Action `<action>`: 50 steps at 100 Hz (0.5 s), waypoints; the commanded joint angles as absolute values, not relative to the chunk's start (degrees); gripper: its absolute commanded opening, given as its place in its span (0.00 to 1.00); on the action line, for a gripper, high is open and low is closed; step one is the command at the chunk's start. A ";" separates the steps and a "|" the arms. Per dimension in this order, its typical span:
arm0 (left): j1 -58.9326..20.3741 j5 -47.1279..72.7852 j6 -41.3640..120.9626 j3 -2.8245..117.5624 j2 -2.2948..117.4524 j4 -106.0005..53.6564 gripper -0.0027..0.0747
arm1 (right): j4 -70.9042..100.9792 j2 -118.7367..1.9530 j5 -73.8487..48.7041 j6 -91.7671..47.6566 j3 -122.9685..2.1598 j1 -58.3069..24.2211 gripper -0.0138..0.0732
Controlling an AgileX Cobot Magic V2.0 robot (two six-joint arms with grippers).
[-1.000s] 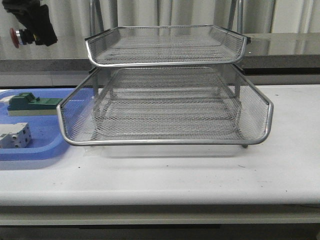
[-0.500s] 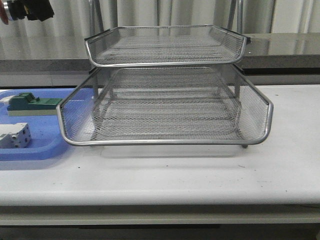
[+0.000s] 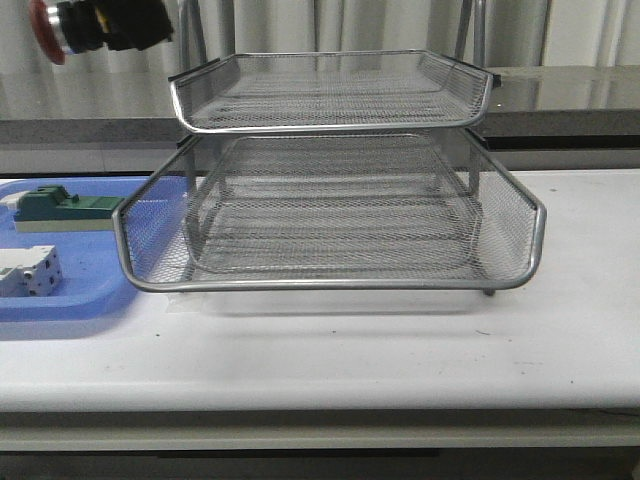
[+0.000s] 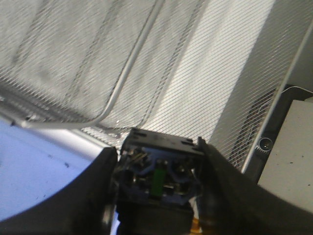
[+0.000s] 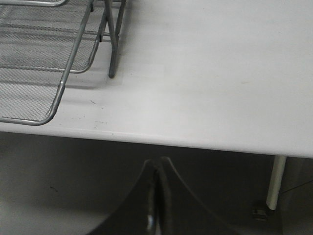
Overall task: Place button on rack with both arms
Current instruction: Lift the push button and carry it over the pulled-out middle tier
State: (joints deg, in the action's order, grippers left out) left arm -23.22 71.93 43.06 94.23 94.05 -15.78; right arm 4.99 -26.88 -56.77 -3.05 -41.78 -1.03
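White desk (image 3: 560,330) carries the rack (image 3: 330,210); left gripper (image 4: 155,171) grips the button (image 3: 60,25) high above its left edge; right gripper (image 5: 155,196) is closed, empty.

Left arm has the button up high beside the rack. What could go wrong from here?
1. The left gripper holds the button only by its rear block; it could twist or slip out.
2. It hangs outside the rack, over the blue tray; a drop lands there.
3. Moving inward could clip the top rim.
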 commanded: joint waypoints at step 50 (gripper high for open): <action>-34.79 63.68 42.06 95.53 99.20 -20.31 0.01 | 4.83 -27.05 -53.36 -2.98 -43.63 -1.02 0.08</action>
State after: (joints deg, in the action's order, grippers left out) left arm -33.57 67.85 42.46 94.23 100.51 -18.10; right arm 4.99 -26.88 -56.77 -3.05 -41.78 -1.03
